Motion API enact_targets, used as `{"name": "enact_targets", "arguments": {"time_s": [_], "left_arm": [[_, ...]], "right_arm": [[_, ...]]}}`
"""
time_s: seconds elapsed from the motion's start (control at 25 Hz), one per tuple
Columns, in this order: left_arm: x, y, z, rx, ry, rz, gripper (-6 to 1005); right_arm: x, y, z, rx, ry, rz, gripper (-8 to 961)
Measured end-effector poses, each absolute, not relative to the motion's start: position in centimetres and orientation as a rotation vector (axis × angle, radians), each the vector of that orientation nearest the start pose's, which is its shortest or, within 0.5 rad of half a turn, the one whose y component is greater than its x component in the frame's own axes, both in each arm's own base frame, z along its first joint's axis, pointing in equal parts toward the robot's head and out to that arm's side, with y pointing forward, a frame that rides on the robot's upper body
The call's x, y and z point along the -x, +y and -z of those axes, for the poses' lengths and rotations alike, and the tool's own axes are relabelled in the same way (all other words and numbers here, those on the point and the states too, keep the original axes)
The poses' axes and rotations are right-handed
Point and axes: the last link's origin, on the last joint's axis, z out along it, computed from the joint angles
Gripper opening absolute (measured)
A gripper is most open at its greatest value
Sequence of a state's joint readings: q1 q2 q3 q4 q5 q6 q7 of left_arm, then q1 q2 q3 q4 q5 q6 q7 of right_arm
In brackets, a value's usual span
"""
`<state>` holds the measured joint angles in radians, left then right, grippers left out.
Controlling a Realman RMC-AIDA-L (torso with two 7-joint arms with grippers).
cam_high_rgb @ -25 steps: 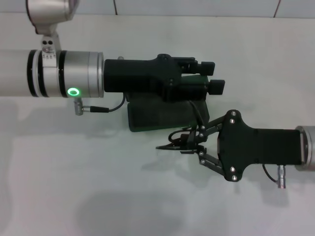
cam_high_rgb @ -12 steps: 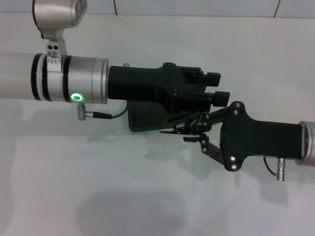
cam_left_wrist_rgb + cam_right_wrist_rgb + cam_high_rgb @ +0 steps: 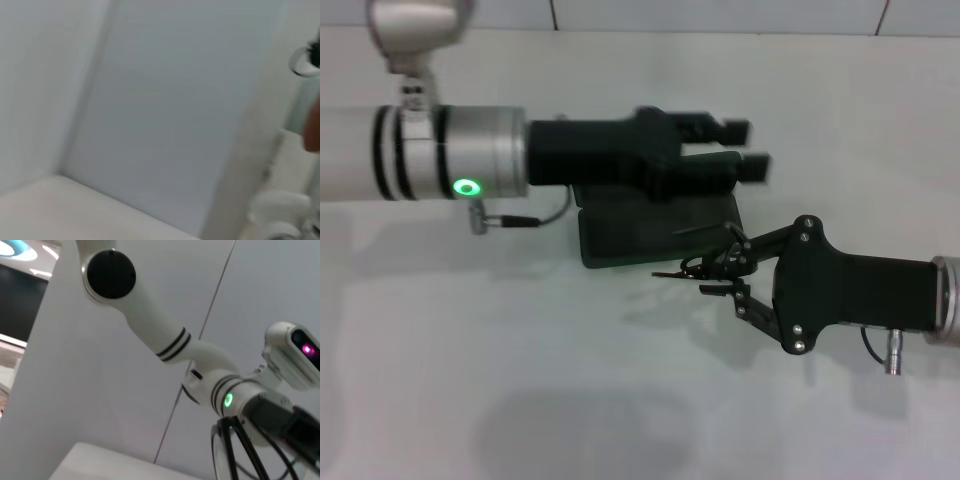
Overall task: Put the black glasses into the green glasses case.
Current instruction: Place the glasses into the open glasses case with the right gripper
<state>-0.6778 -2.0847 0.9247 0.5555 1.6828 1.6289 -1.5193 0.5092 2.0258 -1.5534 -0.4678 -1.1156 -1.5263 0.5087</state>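
right gripper (image 3: 720,275) pinches thin black glasses (image 3: 695,268) beside dark green hard case (image 3: 650,228) | left gripper (image 3: 745,150) open above case | glasses may snag rim

The left arm (image 3: 165,342), white with two black bands, comes down from a round black joint cap (image 3: 110,274) in front of a pale panelled wall (image 3: 115,405). A green ring light (image 3: 228,400) glows on its wrist. Near it thin black glasses (image 3: 227,450) arms rise, held close to the camera; no fingers show
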Motion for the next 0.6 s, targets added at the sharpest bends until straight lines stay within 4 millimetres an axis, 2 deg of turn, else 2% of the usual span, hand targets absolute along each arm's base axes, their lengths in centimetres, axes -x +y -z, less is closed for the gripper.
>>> {"name": "enact_targets", "arguments": {"time_s": [0.12,0.28,0.44,0.6], "left_arm": [[19.2,35.3,0.6,2.712,-0.657,1.145,622],[20.8,35.6,-1.0,2.586,-0.676,1.175,622],[21.7,35.5,-1.7,2.551,-0.69,1.172,621],[22.3,35.2,-1.8,2.537,-0.706,1.164,621]], "right_arm": [[-21.0,30.1,6.1,2.656,-0.457,-0.914,158],[-21.3,31.8,7.2,2.602,-0.5,-0.627,170],[-19.9,32.2,9.0,2.534,-0.583,-0.399,183],[-18.3,32.3,10.8,2.47,-0.607,-0.25,195]]}}
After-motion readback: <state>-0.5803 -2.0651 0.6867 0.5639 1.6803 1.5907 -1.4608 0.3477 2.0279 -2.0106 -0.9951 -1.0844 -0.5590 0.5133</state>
